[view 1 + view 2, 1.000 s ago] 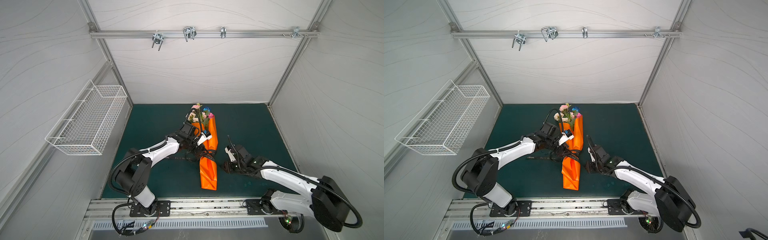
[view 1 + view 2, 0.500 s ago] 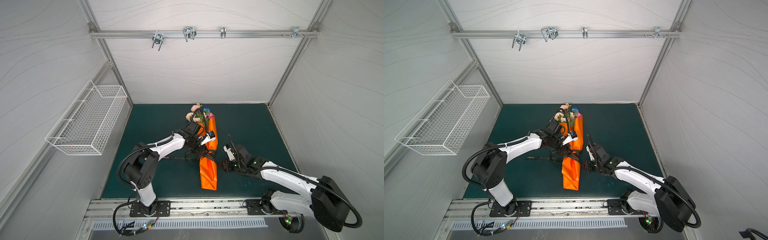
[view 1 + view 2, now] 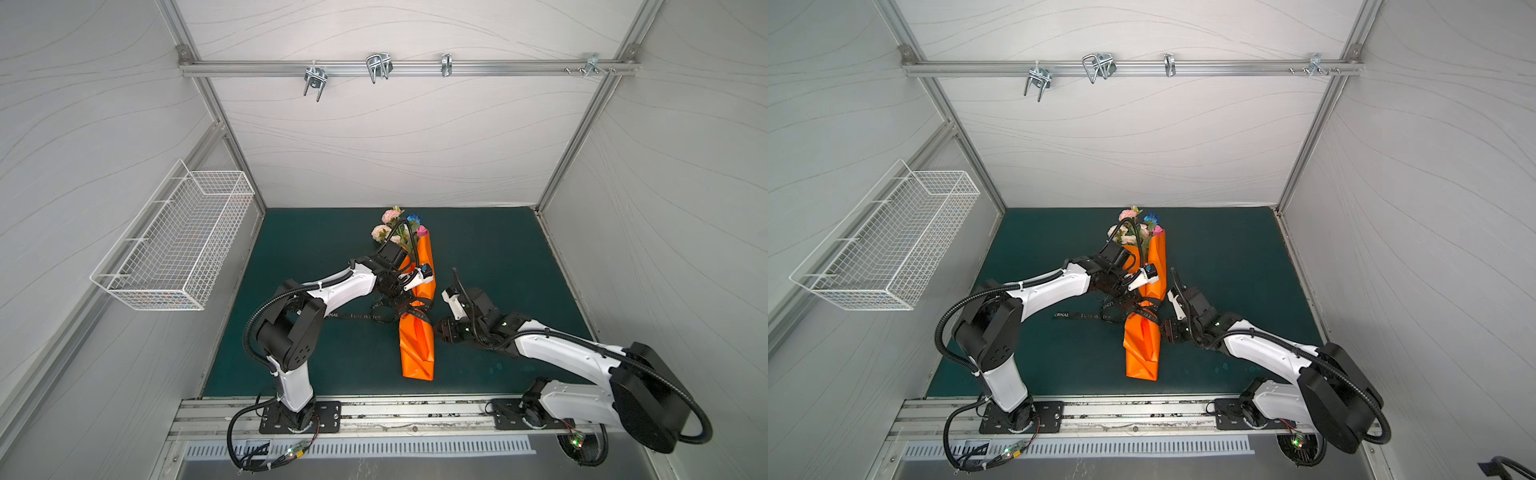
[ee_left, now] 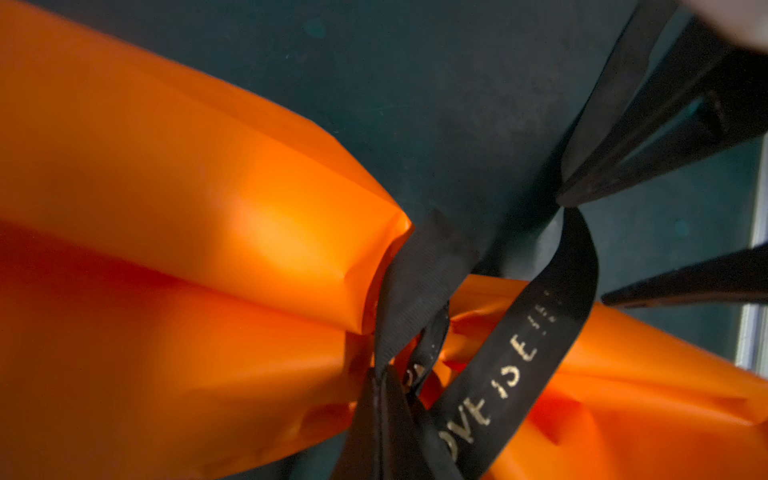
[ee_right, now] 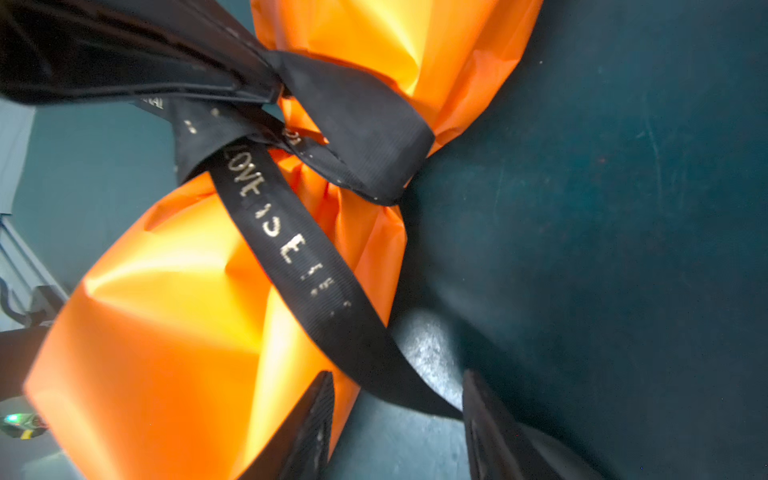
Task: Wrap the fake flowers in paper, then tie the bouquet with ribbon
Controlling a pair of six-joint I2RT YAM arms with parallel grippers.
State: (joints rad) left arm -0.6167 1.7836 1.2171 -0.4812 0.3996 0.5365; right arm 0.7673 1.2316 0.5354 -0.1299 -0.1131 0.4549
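1. Looking from the near edge of the worktop (image 3: 316, 257), we first meet the folded foot of the orange wrapping paper (image 3: 417, 353), lying lengthwise in the middle.
2. Just right of the paper sits the right tool (image 5: 397, 374), its fingers apart; a lettered strand of the black ribbon (image 5: 291, 245) runs into the gap between them.
3. The ribbon cinches the paper's waist, and one tail trails left across the worktop.
4. At that waist we see the left tool (image 4: 380, 376) pinched together on the ribbon.
5. Farthest, the bouquet of fake flowers (image 3: 392, 228) pokes from the paper's mouth, pink, cream and blue blooms pointing at the far edge.
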